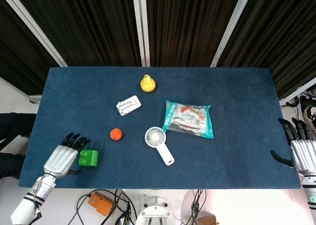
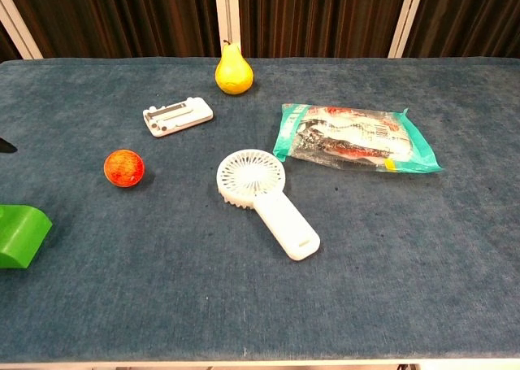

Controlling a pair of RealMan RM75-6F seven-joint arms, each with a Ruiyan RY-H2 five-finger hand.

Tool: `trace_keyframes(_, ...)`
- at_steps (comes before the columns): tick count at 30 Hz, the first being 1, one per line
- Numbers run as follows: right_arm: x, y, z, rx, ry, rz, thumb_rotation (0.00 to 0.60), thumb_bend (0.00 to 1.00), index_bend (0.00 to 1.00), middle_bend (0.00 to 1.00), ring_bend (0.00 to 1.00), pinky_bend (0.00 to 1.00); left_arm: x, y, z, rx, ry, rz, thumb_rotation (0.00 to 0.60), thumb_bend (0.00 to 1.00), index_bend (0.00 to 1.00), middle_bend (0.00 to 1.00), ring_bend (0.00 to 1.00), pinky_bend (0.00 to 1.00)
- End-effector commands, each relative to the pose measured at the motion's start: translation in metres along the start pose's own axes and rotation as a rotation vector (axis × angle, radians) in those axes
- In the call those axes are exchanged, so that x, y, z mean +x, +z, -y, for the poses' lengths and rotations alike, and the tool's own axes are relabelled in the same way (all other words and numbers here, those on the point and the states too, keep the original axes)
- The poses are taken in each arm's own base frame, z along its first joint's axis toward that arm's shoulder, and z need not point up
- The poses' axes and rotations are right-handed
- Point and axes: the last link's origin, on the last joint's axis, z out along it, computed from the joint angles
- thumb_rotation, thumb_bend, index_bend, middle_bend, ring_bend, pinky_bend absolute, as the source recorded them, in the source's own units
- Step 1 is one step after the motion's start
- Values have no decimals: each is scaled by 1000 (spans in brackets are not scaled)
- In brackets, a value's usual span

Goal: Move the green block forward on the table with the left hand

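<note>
Left hand (image 1: 62,158) sits just left of the green block (image 1: 89,157) at the near-left corner of the surface (image 1: 237,156), fingers spread and holding nothing, tips close to the block's left side; contact can't be told; looks placed to close round it from the side for the move fwd. Block rests flat, studs up, well apart from the orange ball (image 1: 116,133), so there's room ahead; chest view shows only its right part at the frame edge. Right hand (image 1: 302,153) hangs off the far right edge, fingers apart, empty, prob. parked since the task needs the left only. Fan (image 1: 159,143), snack bag (image 1: 188,119) lie mid-surface, pear near the back edge, all clear of the path.
</note>
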Motion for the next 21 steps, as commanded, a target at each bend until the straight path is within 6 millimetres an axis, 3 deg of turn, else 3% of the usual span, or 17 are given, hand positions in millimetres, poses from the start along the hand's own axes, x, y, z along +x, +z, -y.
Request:
trace_keyframes(1,-1,0,0,-2,3,6,600,334,22,175,0,88,-11,8,-2,4,5,41,600,1,122,117,66,20)
trace_keyframes(4,-2,0,0,-3,5,10,600,334,21,175,0,88,-16,12,-2,10,23,62,600,7,122,117,86,61)
trace_keyframes(11,-3,-1,-2,-9,14,15,600,335,22,175,0,88,-28,26,2,44,6,88,600,79,182,170,216,308)
trace_keyframes(14,-4,-1,-2,-11,20,20,600,335,23,175,0,88,-31,35,1,46,-27,66,600,130,309,305,349,448)
trace_keyframes(17,-4,0,-2,-9,23,20,600,335,25,175,0,88,-27,43,0,37,-43,32,600,187,430,453,471,523)
trace_keyframes(21,-5,-1,-4,-15,28,23,600,334,31,175,0,88,-7,52,-5,15,-106,-34,600,245,494,518,510,569)
